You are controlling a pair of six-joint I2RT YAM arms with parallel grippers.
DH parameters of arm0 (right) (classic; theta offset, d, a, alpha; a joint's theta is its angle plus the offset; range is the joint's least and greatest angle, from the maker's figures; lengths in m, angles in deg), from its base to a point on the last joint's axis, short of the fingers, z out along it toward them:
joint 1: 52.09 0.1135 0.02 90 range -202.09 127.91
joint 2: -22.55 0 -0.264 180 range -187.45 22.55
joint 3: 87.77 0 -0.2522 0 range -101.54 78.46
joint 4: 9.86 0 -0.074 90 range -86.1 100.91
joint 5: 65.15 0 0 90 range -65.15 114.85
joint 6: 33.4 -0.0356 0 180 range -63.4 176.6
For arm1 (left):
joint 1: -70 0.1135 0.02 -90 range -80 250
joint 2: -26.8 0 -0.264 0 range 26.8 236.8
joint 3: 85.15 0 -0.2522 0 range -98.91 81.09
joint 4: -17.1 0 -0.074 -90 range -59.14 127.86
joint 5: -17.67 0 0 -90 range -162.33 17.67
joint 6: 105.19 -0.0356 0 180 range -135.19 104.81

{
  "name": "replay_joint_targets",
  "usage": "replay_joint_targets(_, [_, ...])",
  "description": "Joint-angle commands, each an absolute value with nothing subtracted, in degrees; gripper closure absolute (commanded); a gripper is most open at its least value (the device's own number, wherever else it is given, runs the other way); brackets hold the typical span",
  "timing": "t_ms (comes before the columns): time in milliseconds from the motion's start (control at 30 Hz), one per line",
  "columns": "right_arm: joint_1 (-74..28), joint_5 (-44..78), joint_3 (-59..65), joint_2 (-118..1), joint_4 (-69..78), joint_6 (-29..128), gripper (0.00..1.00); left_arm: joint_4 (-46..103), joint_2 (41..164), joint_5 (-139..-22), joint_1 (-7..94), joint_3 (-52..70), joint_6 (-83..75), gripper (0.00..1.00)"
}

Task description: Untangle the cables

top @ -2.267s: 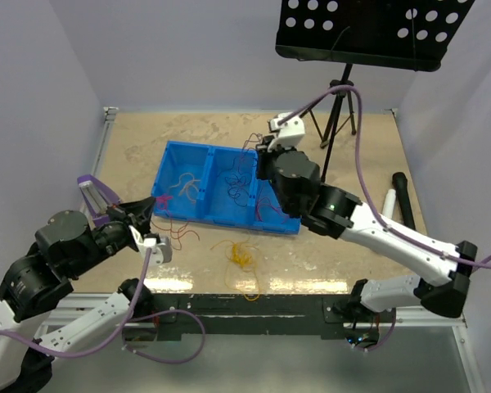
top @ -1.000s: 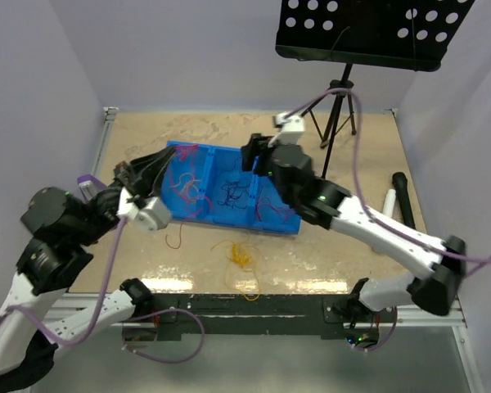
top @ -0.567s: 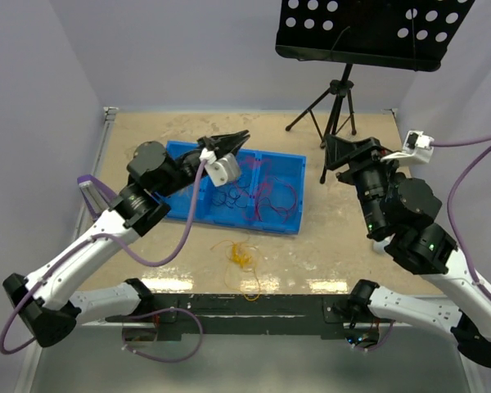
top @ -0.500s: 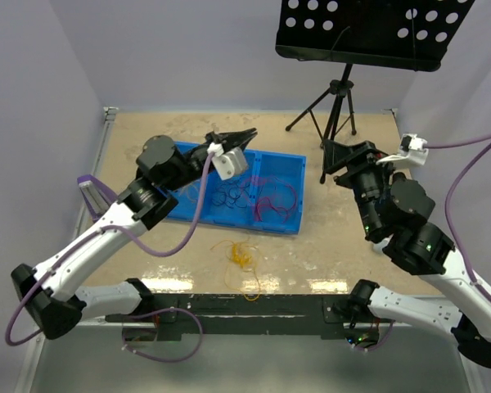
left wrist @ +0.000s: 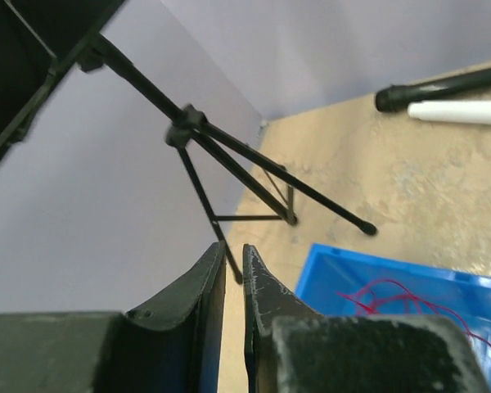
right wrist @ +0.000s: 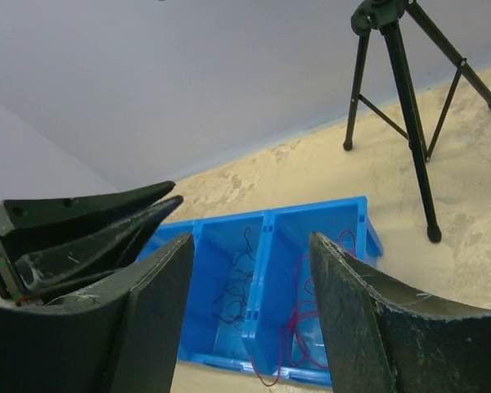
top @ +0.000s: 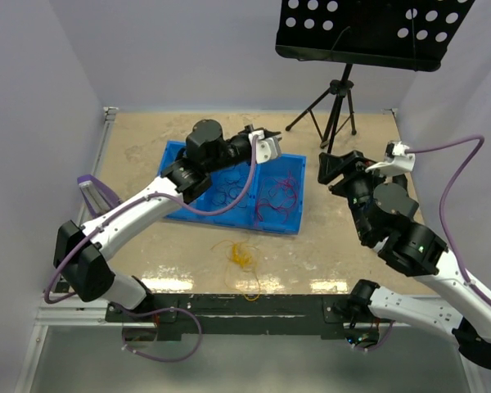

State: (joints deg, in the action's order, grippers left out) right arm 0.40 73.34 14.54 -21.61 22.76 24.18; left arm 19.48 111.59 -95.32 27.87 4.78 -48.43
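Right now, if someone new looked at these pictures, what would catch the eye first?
The blue bin in the middle of the table stands out, with thin red cables in its right compartment and dark cables in the middle one. A yellow tangle lies alone on the table before it. The left gripper, slightly open, hangs near the bin's far edge; a black music stand rises at the back right.

Directly ahead of my left tool (left wrist: 234, 255) stands the tripod (left wrist: 229, 164); the blue bin (left wrist: 335, 270) lies below that tool. My right tool (right wrist: 250, 239) faces the bin, tripod to its right, bare desk (right wrist: 409, 270) between them giving passage.
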Motion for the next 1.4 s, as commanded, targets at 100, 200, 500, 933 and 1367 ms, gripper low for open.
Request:
replay_joint_targets(100, [0.4,68.0,18.2,-23.3,23.1,24.2,0.35,40.2,103.1,-105.7,27.7,14.0,-64.0,0.58])
replay_joint_targets(200, [0.4,65.9,20.4,-22.2,22.0,23.1,0.35,54.6,98.3,-109.7,27.4,19.3,-74.0,0.51])
replay_joint_targets(500, [0.4,64.8,20.2,-22.6,22.5,21.8,0.36,72.2,98.9,-107.6,26.5,31.4,-94.9,0.58])
replay_joint_targets(933, [0.4,63.3,22.0,-21.7,23.4,21.6,0.37,68.0,108.1,-103.4,25.4,32.0,-112.1,0.76])
replay_joint_targets(1367, [0.4,61.2,23.6,-21.8,21.7,22.7,0.37,66.0,109.3,-102.7,23.4,30.4,-113.3,0.76])
